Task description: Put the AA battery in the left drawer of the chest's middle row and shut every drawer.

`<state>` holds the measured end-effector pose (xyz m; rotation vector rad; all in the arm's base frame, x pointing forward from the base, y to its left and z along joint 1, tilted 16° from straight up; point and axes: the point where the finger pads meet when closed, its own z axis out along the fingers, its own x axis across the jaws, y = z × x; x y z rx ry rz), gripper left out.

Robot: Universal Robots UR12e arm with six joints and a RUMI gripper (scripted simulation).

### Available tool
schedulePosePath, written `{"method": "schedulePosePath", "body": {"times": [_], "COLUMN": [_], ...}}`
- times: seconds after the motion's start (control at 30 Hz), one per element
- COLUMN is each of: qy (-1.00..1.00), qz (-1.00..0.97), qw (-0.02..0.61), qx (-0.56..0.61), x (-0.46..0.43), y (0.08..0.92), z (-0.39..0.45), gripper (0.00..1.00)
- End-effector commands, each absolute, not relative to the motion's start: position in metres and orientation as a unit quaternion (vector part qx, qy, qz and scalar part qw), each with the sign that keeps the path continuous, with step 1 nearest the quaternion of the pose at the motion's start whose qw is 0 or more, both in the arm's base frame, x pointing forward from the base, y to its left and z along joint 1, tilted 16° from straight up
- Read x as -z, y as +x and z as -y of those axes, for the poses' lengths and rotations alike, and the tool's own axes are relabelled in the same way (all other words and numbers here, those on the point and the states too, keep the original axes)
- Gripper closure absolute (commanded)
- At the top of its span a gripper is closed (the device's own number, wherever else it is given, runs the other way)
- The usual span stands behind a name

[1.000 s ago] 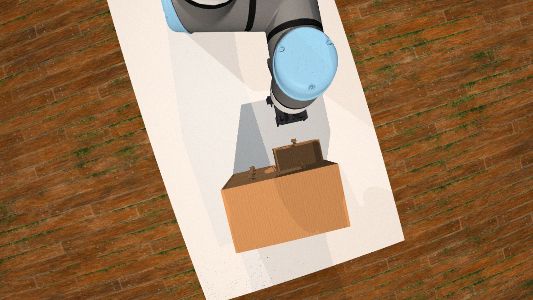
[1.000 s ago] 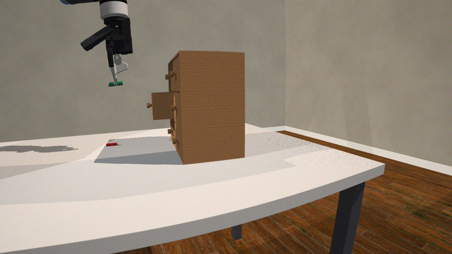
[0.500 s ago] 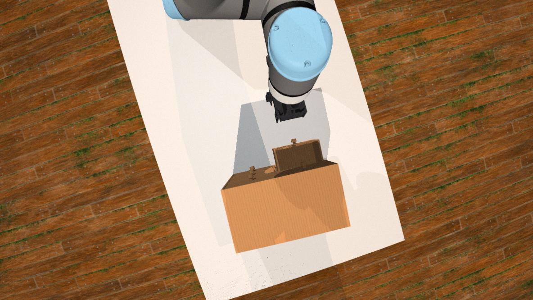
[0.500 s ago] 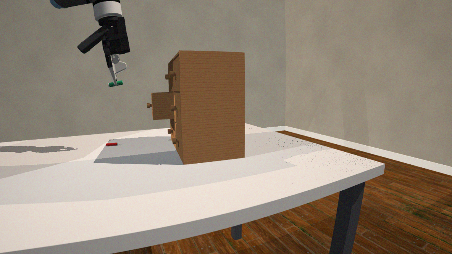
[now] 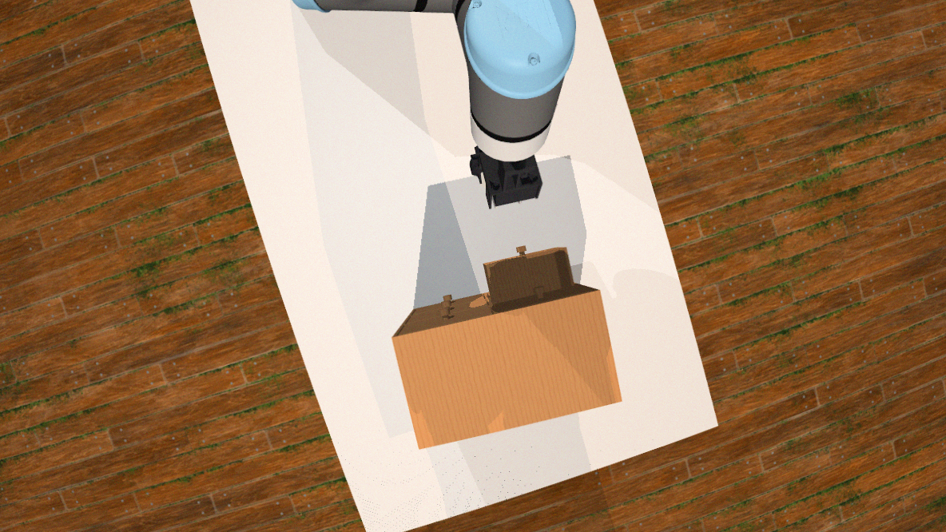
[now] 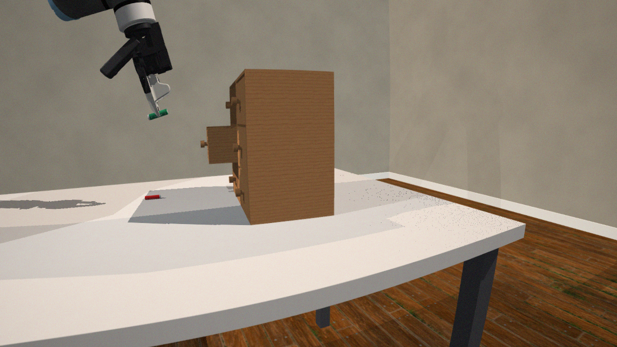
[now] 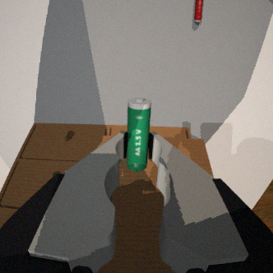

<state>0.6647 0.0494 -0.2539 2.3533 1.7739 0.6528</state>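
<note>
My gripper (image 6: 156, 110) (image 7: 137, 133) is shut on the green AA battery (image 6: 160, 113) (image 7: 138, 136), which lies crosswise between the fingertips. It hangs in the air in front of the wooden chest (image 5: 509, 370) (image 6: 288, 146) (image 7: 49, 152), away from the drawer fronts. One middle-row drawer (image 5: 529, 274) (image 6: 220, 144) is pulled partly out, on the left as I face the drawers. The battery is slightly higher than that drawer's top edge and some way out from it. The other drawers look shut. The chest stands upright on the white table (image 5: 264, 132) (image 6: 301, 259).
A small red cylinder (image 6: 152, 197) (image 7: 198, 10) lies on the table in front of the chest, below and beyond the gripper. The arm's blue-capped wrist (image 5: 518, 45) hangs over the far part of the table. The table edge runs close behind the chest.
</note>
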Motion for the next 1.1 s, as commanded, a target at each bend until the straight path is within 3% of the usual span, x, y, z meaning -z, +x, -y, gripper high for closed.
{"method": "schedulePosePath", "body": {"times": [0.0, 1.07], "qy": [0.776, 0.752], "qz": [-0.580, -0.534], "qw": [0.083, 0.210], "qx": [-0.232, -0.324], "x": [0.2542, 0.2560], "y": [0.6649, 0.6629], "z": [-0.0494, -0.0503], "gripper": [0.95, 0.95]}}
